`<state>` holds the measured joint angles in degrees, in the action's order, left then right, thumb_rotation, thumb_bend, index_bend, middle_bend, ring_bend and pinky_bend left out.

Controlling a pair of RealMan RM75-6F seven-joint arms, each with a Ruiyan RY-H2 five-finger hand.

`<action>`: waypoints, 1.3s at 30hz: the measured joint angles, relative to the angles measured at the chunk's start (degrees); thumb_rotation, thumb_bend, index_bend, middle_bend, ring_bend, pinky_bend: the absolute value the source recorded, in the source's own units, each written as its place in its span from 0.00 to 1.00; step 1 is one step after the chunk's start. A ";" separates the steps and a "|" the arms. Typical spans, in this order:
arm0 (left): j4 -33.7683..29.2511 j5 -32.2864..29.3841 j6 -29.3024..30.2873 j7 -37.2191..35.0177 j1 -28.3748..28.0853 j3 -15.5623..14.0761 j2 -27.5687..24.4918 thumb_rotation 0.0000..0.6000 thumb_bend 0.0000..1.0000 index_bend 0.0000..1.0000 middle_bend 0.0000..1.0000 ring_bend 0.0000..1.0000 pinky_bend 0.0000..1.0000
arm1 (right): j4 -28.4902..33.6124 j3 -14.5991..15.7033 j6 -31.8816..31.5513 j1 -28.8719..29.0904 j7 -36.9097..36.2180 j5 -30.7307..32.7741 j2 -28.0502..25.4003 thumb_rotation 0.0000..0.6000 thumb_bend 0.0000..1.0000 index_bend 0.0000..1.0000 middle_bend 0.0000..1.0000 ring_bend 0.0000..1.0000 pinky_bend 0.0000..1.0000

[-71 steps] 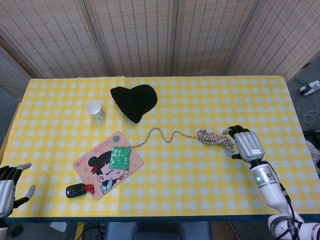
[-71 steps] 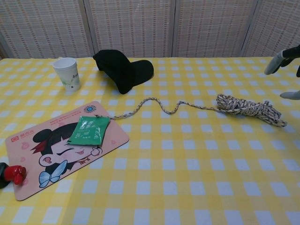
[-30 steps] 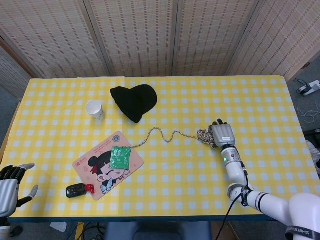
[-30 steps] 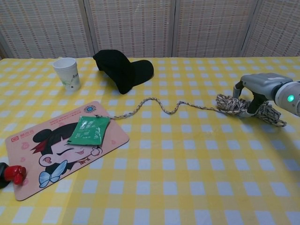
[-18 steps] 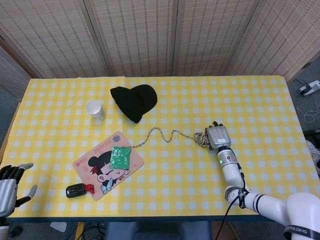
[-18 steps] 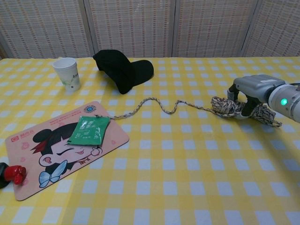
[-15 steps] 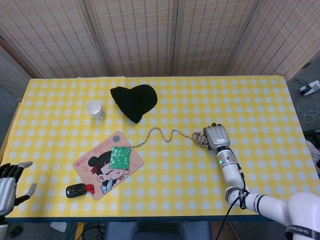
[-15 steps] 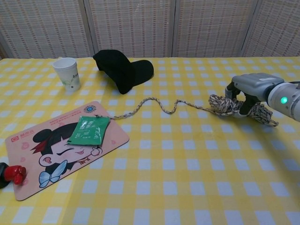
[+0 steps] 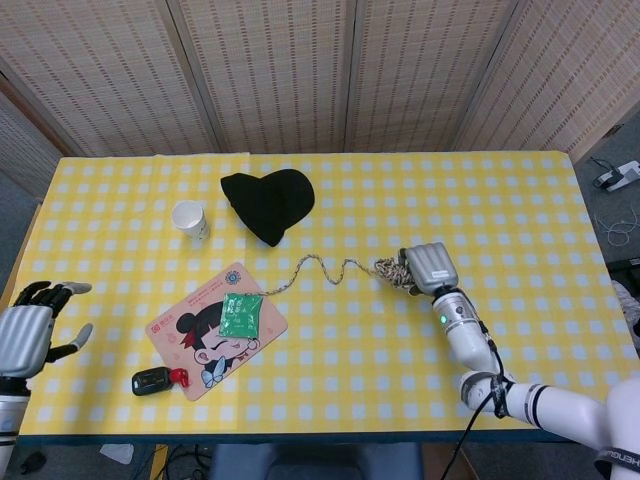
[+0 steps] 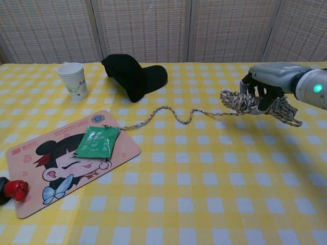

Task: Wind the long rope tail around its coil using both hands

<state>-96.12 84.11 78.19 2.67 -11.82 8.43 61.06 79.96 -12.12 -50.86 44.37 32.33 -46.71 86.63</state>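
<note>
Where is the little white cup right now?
The white paper cup stands upright on the left part of the table in both views, just left of the black cap and behind the cartoon mat.

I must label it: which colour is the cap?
Black; the cap shows best in the chest view.

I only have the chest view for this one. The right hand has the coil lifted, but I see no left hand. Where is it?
Observer: The head view shows the left hand at the table's near left edge, far from the rope tail.
Reviewer: Holding anything?
Observer: No, it is empty, with its fingers apart.
Reviewer: What's the dark thing cut off at my left edge?
Observer: A black key fob, lying next to the red piece.
</note>
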 measured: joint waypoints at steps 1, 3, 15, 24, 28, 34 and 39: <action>0.28 -0.05 -0.97 0.00 -0.96 0.30 0.21 1.00 0.32 0.41 0.44 0.48 0.42 | 0.37 -0.05 0.11 0.25 0.29 0.37 -0.35 1.00 1.00 0.72 0.58 0.52 0.76; 0.94 -0.15 -3.15 0.16 -3.25 0.98 0.98 1.00 0.32 0.43 0.51 0.55 0.51 | 0.98 -0.08 0.21 0.69 0.90 1.07 -0.94 1.00 1.00 0.73 0.58 0.52 0.76; 5.08 -5.67 -16.16 1.98 -16.00 4.86 10.43 1.00 0.32 0.48 0.93 0.87 0.92 | 3.48 0.17 -0.21 2.87 2.93 6.41 -3.17 1.00 1.00 0.73 0.58 0.53 0.76; 6.78 -13.48 -22.45 10.02 -23.00 6.56 15.93 1.00 0.32 0.50 1.00 1.00 1.00 | 4.24 0.78 -0.96 4.09 3.39 7.97 -3.59 1.00 1.00 0.74 0.58 0.54 0.76; 7.34 -17.89 -24.06 14.14 -25.59 7.04 18.25 1.00 0.32 0.51 1.00 1.00 1.00 | 4.13 1.00 -1.04 4.57 3.46 8.70 -3.52 1.00 1.00 0.74 0.58 0.54 0.76; 8.08 -24.63 -26.10 21.17 -29.95 7.16 22.05 1.00 0.32 0.53 1.00 1.00 1.00 | 4.17 1.41 -0.96 5.16 3.26 9.20 -3.49 1.00 1.00 0.74 0.58 0.55 0.76; 9.45 -29.44 -26.51 25.61 -33.20 6.80 26.14 1.00 0.32 0.55 1.00 1.00 1.00 | 4.07 1.81 -0.84 5.54 2.97 9.28 -3.17 1.00 1.00 0.74 0.58 0.55 0.76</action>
<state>-86.67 54.67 51.68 28.28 -45.03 15.23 87.20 84.03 -10.31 -51.70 49.92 35.30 -37.43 83.46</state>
